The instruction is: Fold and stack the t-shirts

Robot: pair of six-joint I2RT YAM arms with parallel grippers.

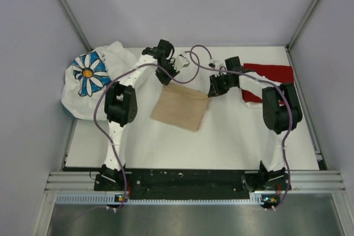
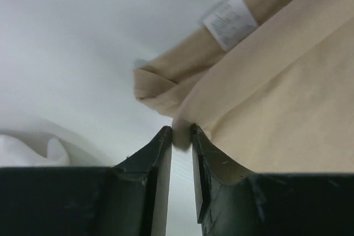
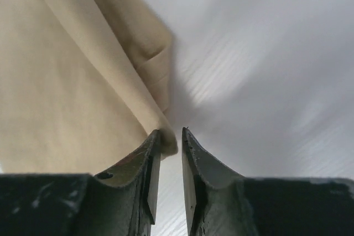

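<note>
Letting go of the folded tan t-shirt (image 1: 180, 106) at mid-worktop (image 1: 221, 147), with left pincer (image 2: 182, 131) parted a crack around its corner nub and right pincer (image 3: 171, 131) barely parted at its hem. Spread wider first, then lift straight up without dragging the fold.

A: What does my tabletop (image 1: 232, 136) carry right now?

B: I log four items lying on its white surface. Tan t-shirt (image 1: 180, 106), folded, centre. White daisy t-shirt (image 1: 94, 81), bunched, far-left corner. Dark red t-shirt (image 1: 271, 73), far right, atop a folded white cloth, partly hidden behind my right arm.
</note>
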